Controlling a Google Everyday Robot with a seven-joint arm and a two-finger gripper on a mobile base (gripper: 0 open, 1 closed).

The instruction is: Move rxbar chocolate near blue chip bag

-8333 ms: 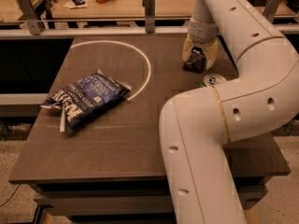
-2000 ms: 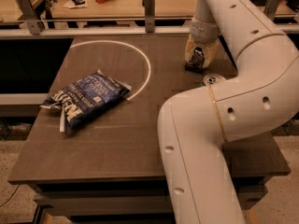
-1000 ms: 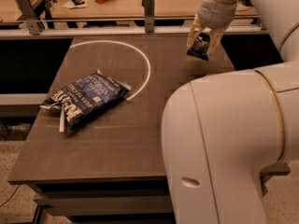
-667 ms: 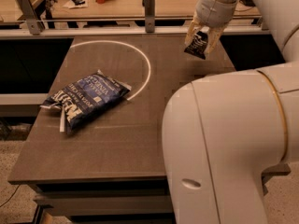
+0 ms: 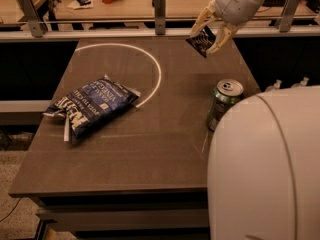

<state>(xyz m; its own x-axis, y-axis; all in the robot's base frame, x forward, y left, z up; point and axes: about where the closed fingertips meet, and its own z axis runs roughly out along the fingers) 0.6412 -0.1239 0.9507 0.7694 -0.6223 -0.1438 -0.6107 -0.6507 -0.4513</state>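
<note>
- The tool (image 5: pixel 205 40) hangs above the counter (image 5: pixel 165 154) at 1 o'clock, closed on the chocolate bar (image 5: pixel 199 42), which is off the surface.
- The pick-up looks done; the carry to the blue chip bag (image 5: pixel 92 106) at 9 o'clock and the release remain.

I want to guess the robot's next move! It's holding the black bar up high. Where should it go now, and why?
Probably swing left toward the blue chip bag. The gripper holds the rxbar chocolate in its fingers, lifted over the table's far right part, while the bag lies on the left side, well apart.
</note>
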